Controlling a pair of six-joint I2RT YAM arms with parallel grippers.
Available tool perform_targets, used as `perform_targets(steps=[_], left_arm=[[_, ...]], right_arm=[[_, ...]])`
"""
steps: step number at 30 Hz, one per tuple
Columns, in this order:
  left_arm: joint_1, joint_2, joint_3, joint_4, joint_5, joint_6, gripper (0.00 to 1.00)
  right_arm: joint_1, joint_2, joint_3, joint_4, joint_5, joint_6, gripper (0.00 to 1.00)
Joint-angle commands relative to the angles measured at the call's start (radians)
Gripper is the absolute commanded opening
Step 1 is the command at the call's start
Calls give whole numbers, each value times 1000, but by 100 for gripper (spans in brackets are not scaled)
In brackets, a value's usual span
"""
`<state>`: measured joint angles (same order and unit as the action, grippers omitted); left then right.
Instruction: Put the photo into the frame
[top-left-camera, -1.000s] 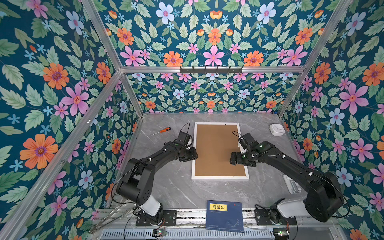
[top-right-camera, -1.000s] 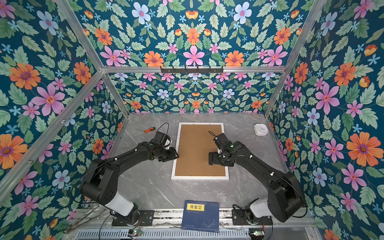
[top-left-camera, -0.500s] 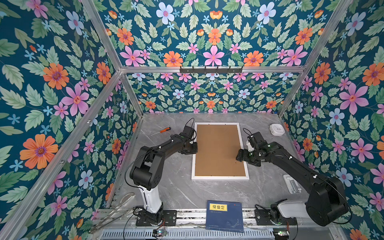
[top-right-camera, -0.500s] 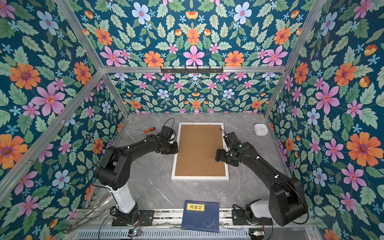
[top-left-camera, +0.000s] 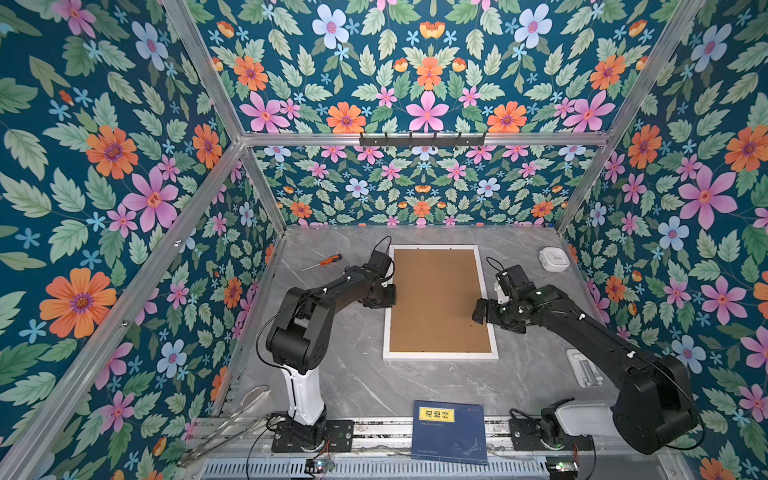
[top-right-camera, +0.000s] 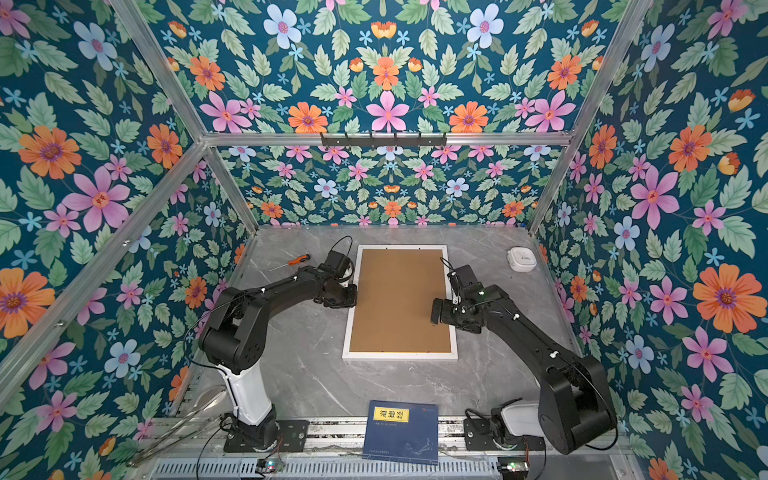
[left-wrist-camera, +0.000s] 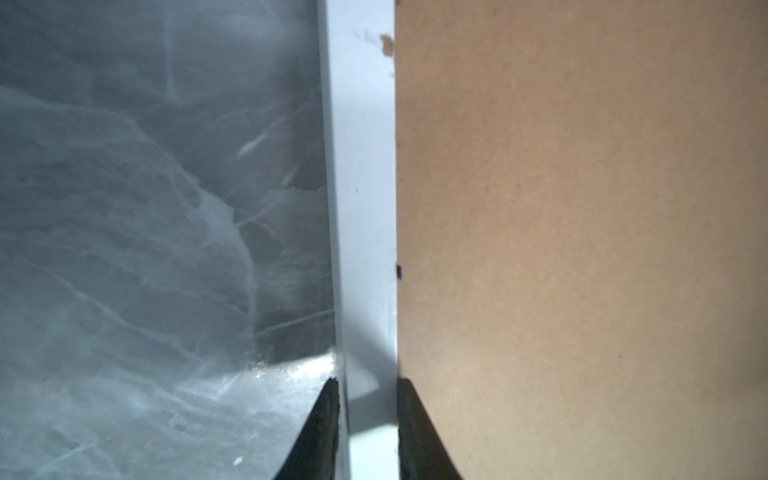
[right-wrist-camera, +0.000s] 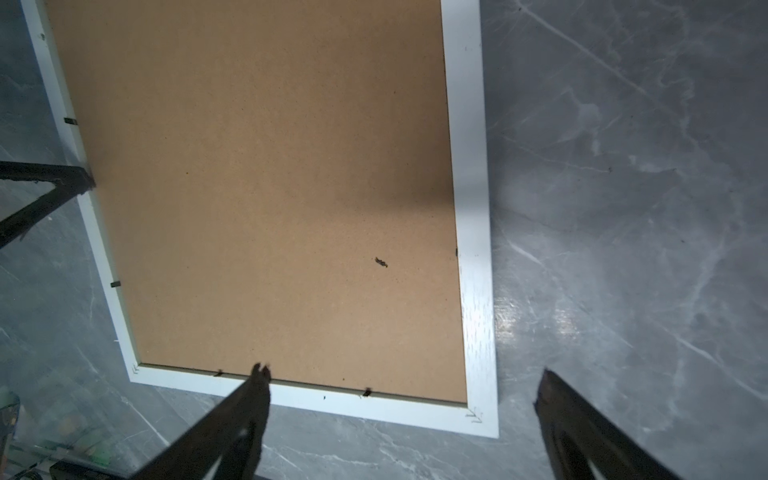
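Observation:
The white frame (top-left-camera: 440, 355) (top-right-camera: 399, 355) lies face down mid-table, and a brown backing board (top-left-camera: 438, 301) (top-right-camera: 399, 299) fills it. The photo is hidden. My left gripper (top-left-camera: 388, 293) (top-right-camera: 351, 296) sits at the frame's left rail. In the left wrist view its jaws (left-wrist-camera: 368, 380) pinch that rail (left-wrist-camera: 361, 208), one finger on the outer edge and one against the board (left-wrist-camera: 582, 249). My right gripper (top-left-camera: 482, 309) (top-right-camera: 436, 311) hovers over the right rail, wide open (right-wrist-camera: 404, 370) and holding nothing, above the frame's corner (right-wrist-camera: 473, 249).
An orange-handled screwdriver (top-left-camera: 328, 261) lies at the back left. A white round device (top-left-camera: 552, 259) sits at the back right, a pale holder (top-left-camera: 584, 368) by the right wall. A dark blue book (top-left-camera: 451, 432) rests on the front rail, with metal tongs (top-left-camera: 232, 419) at front left.
My left gripper has narrowed onto the frame's left rail, and that arm's elbow has swung up. My right gripper has drawn back from over the board toward the right rail and opened wider.

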<state>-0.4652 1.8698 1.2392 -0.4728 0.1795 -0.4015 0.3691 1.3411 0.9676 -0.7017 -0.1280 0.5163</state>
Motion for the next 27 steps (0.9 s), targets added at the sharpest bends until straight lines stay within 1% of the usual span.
perform_targets(steps=[1,4,6,10,16,17,19,20,23,27], left_arm=[[-3,-18,-17,-74,-43,13,20],[-4,-44,-57,-87,-58,12,15],[-4,-61,-77,-103,-74,13,13],[-4,-109,-120,-133,-104,15,11],[-4,-190,-185,-166,-115,7,11],[-4,-202,-193,-165,-111,2,12],[-4,-223,-207,-158,-100,-5,21],[-3,-227,-211,-156,-97,-8,24],[-3,-234,-217,-162,-84,-11,35],[-1,-261,-240,-154,-56,-22,46]], right_arm=[[-1,-6,1,7,7,-15,98],[-15,-10,-5,9,7,2,90],[-40,-6,-5,4,-29,5,86],[-86,5,-2,9,-112,-13,81],[-91,78,42,-4,-212,-70,77],[-90,87,41,8,-237,-72,77],[-90,106,36,35,-284,-75,77],[-89,112,33,43,-301,-73,77],[-89,131,23,48,-337,-70,75],[-86,119,-17,54,-384,-71,74]])
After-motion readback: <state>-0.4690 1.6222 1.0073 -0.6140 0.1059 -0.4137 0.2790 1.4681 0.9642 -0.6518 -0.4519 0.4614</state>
